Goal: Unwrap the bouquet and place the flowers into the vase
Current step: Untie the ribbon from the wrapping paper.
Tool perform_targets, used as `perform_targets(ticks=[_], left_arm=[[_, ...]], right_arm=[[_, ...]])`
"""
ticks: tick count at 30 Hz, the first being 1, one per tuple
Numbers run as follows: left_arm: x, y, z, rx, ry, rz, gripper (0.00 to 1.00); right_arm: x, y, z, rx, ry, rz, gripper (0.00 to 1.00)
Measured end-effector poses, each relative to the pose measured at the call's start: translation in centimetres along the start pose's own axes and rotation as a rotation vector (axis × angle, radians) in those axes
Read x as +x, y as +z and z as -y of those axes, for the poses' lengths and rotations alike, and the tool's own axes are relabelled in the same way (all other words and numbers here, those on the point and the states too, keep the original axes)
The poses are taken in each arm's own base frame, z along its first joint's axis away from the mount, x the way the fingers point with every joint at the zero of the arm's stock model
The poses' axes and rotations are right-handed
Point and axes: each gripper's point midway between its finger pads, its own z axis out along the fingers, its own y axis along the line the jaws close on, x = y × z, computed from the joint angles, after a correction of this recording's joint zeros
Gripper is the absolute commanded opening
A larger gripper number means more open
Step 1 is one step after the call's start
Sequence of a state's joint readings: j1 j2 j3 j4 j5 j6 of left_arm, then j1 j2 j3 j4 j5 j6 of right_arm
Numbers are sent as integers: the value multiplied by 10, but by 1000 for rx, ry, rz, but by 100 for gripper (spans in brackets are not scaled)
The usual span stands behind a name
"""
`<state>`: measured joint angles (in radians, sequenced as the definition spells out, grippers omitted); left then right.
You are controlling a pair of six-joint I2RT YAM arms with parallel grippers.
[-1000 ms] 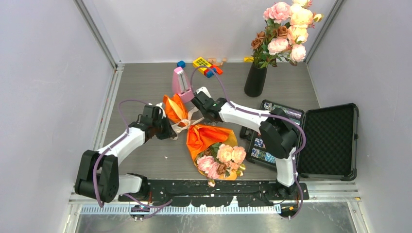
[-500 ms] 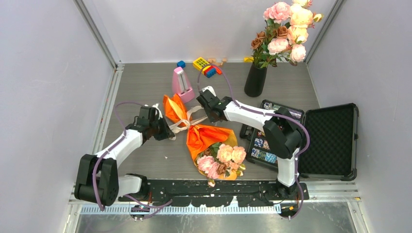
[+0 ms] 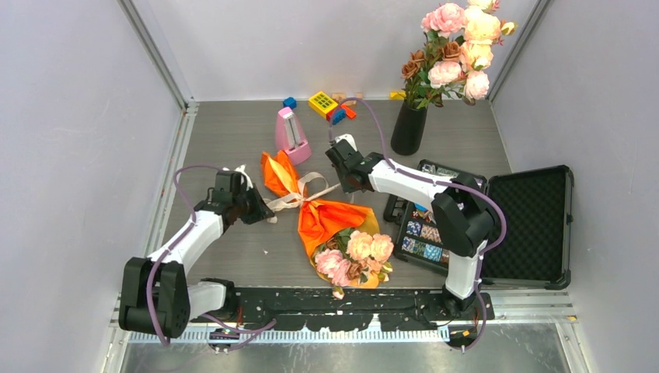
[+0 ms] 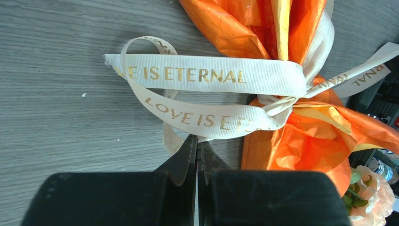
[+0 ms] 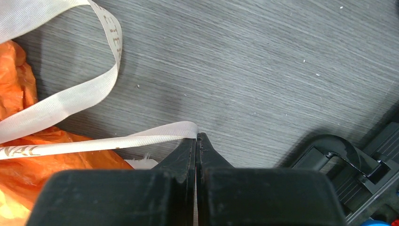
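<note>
The bouquet lies on its side about the middle of the table, blooms toward the near edge, the gathered tail of its crinkly orange paper fanning toward the far left. The flowers, pink and peach roses with green leaves, poke from the wrap's wide mouth; their stems are hidden inside. A cream ribbon printed in gold with LOVE IS ETERNAL is knotted round the paper's narrow waist, its loops slack, its tails stretching out left and right over the table. The vase, slim and glossy black, stands upright near the far edge toward the far right corner, well apart from the bouquet, holding pink, cream and brown roses.
</note>
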<state>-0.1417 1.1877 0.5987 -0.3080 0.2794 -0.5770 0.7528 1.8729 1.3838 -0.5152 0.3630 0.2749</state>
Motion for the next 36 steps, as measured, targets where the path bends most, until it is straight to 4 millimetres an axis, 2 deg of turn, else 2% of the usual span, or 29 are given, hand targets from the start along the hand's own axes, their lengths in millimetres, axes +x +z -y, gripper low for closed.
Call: perform_targets(ticks=[15, 26, 36], left_arm=[[-9, -4, -7, 4, -61, 21, 0], [-13, -7, -16, 13, -112, 26, 0], [-22, -11, -27, 13, -166, 46, 0]], right_arm=[[5, 7, 18, 1, 65, -15, 0], [-1, -4, 48, 28, 132, 16, 0], [3, -5, 61, 46, 161, 10, 0]])
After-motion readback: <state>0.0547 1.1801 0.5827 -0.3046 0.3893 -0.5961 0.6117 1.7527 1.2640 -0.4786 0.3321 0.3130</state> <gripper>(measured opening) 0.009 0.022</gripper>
